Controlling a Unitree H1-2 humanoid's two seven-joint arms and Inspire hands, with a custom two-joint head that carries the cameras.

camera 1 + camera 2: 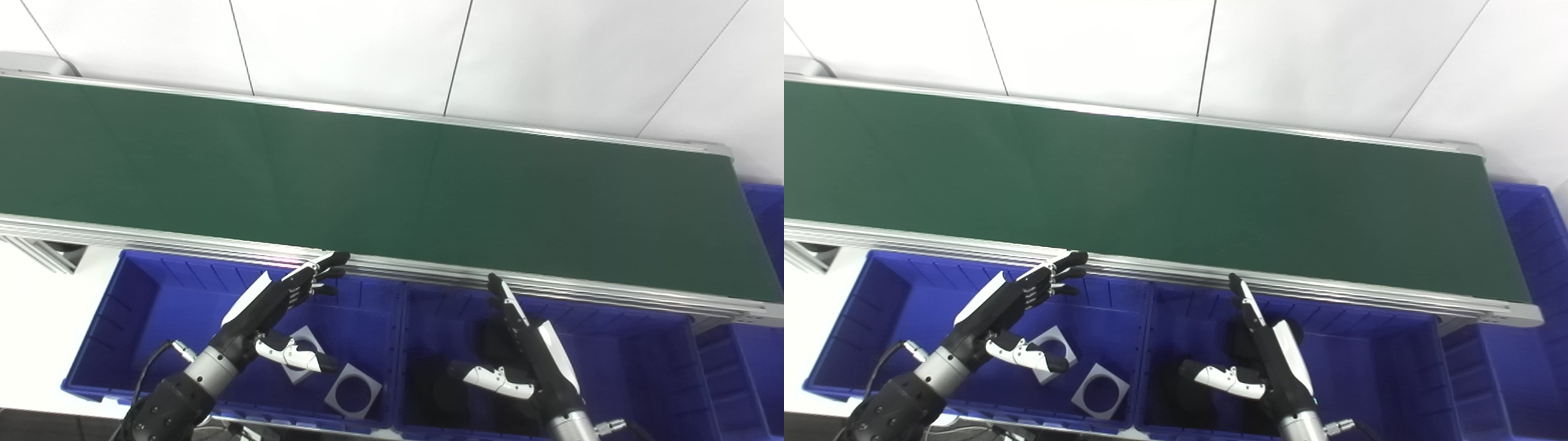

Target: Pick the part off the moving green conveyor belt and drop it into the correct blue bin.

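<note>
Hovering over the blue bins [147, 294], left hand [269, 306] and right hand [530, 349], fingers spread wide, holding nothing. Lying in the left bin, two grey square parts [353, 391]. Stretching beyond, the green conveyor belt [392, 190].

Behind the work runs a white panelled wall [343, 49], its smooth panels split by thin dark seams that slant across it. At the lower left a plain white surface [37, 318] shows. The light is even and bright, with no hard shadows on the wall.
</note>
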